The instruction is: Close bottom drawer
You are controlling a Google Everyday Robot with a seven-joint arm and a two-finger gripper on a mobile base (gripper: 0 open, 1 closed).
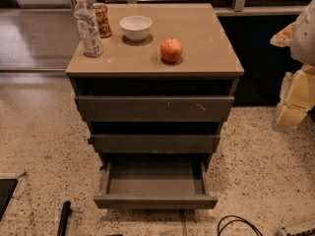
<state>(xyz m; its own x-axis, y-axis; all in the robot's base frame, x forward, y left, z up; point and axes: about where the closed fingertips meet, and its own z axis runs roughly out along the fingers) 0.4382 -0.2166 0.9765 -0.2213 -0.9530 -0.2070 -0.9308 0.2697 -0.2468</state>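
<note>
1. A bottle [88, 26], a bowl [136, 27] and an apple [171, 50] stand on the worktop [206, 58];
2. the bottom drawer [155, 200] juts well out below the middle one, front plain;
3. the gripper [295, 100] sits at the right edge, apart from the cabinet [152, 109]; its state I cannot tell.

- Cabinet top [197, 53]: smooth, semi-gloss beige panel, catching soft reflections.
- Bottom drawer [155, 200]: matt grey-brown board, with a plain, smooth front and a dull, even tray floor.
- Top drawer front [154, 108]: same matt finish, marked by whitish scratches.
- Bottle [88, 26]: clear plastic, paper-like label.
- Can [102, 19]: printed, metal-looking.
- Bowl [136, 27]: white, glossy, ceramic-looking.
- Apple [171, 49]: smooth skin, light sheen.
- Floor [44, 132]: speckled stone-like surface, smooth.
- Gripper [290, 113]: at the right edge beside the cabinet, apart from it; pale cream, plastic-looking.
</note>
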